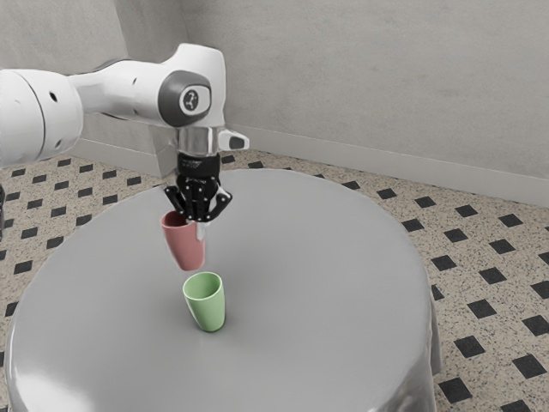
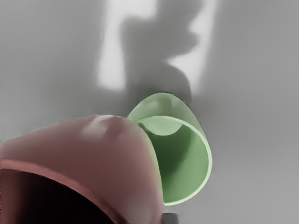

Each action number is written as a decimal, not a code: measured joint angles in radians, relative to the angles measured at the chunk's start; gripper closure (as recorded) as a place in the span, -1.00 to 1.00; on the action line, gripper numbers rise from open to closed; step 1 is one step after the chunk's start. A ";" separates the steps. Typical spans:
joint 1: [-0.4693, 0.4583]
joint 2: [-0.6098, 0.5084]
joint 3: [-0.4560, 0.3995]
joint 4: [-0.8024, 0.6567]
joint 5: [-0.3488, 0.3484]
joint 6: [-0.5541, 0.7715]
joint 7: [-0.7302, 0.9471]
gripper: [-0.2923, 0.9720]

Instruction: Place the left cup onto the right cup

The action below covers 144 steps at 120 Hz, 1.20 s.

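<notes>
The gripper (image 1: 199, 221) is clamped on the rim wall of the red cup (image 1: 184, 243), which hangs tilted, clear of the round grey bench (image 1: 343, 275), just above and beside the upright green cup (image 1: 205, 301). The red cup looks light, stiff and smooth-walled, so a rim pinch suits it, though it may pivot. The bench top is glossy, with a speckled tiled floor (image 1: 489, 283) and a plain wall (image 1: 386, 77) around it.

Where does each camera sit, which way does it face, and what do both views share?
Exterior view: beside the arm, looking down across the round table; shows that arm and the claw holding the red cup.
Wrist view: at the arm's wrist, looking down past the red cup at the green cup.
Shared: both cups and the table.
</notes>
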 joint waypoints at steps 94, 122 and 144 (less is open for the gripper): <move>-0.044 -0.128 -0.043 -0.159 0.030 0.069 -0.146 0.70; -0.045 -0.129 -0.047 -0.176 0.030 0.130 -0.168 0.70; -0.045 -0.132 -0.048 -0.195 0.030 0.168 -0.180 0.70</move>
